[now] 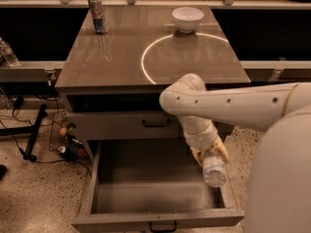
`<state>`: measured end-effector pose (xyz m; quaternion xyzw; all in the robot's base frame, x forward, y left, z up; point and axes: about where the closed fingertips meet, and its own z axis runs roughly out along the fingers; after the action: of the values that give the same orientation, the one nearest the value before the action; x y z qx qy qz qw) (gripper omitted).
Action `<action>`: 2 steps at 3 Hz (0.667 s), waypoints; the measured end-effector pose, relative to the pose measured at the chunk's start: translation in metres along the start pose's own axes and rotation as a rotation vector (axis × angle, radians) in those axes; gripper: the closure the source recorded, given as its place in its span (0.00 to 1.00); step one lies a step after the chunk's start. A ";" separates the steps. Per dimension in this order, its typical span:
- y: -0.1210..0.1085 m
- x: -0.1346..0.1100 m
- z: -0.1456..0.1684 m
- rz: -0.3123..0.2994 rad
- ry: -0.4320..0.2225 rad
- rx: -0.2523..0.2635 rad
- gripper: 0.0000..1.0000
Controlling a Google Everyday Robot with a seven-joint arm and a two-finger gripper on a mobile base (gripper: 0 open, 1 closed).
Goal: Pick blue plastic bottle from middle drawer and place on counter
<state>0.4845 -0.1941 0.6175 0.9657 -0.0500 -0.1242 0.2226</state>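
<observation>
The blue plastic bottle (214, 169) is a pale translucent bottle held in my gripper (209, 153) over the right side of the open middle drawer (146, 198). The gripper is shut on the bottle's upper part, and the bottle hangs down from it, tilted, above the drawer's right wall. The white arm reaches in from the right and bends down in front of the cabinet. The glossy brown counter (112, 57) with its white circular line (146, 57) lies above and behind the gripper.
A metallic drink can (98, 14) stands at the counter's back left. A white bowl (187, 18) sits at the back right on the circle's edge. A shut grey drawer (121, 125) sits above the open one. Cables and a dark stand lie on the floor at left.
</observation>
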 end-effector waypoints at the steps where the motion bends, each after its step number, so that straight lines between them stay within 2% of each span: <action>1: 0.027 -0.001 -0.008 0.060 0.007 -0.011 1.00; 2: 0.095 -0.019 -0.060 0.168 0.085 -0.017 1.00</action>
<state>0.4778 -0.2507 0.7159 0.9605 -0.1202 -0.0643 0.2426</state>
